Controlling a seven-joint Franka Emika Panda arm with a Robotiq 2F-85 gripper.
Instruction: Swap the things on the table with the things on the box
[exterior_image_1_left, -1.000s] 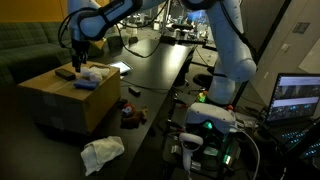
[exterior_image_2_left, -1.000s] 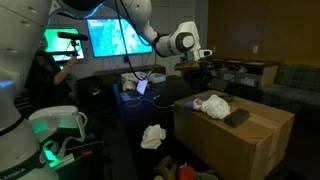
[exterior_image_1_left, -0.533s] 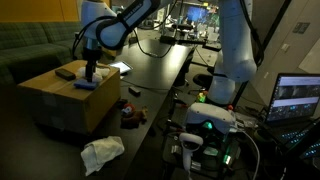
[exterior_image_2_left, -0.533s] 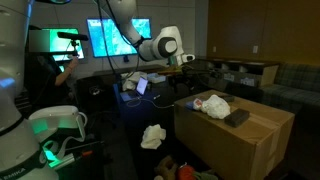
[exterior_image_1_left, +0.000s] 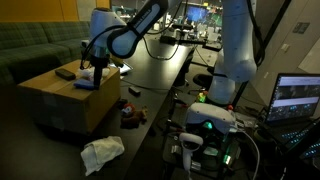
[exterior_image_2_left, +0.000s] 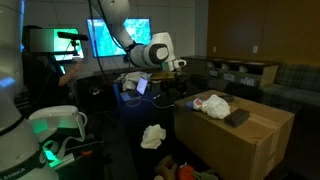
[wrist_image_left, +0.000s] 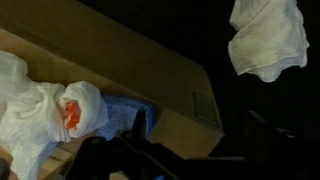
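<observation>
**Now over the box top, jaws apart and empty**

Here, in an exterior view, the black two-fingered gripper (exterior_image_1_left: 96, 68) hangs over the large tan cardboard box (exterior_image_1_left: 55, 100) at the left of the frame. Its jaws stand apart with nothing between them. Just below it lies a flat blue pad (exterior_image_1_left: 85, 84), and further left a small dark flat object (exterior_image_1_left: 66, 72). A crumpled white cloth (exterior_image_1_left: 102, 153) lies at lower centre on the long glossy black table (exterior_image_1_left: 155, 70), well apart from the gripper.

In an exterior view with the box at lower right, a bundled white cloth with an orange patch (exterior_image_2_left: 210, 104) shows plainly on the box top. The arm largely hides it elsewhere. How high the gripper stands above the box cannot be told here.

In the wrist view, the bundle sits at the left and the blue pad just beside it at centre. Both are near the gripper at the bottom edge. The box's edge runs diagonally from upper left to lower right, and the crumpled cloth lies beyond it at upper right. The blue pad seems the nearest pick, with the bundle left of the jaws.
</observation>
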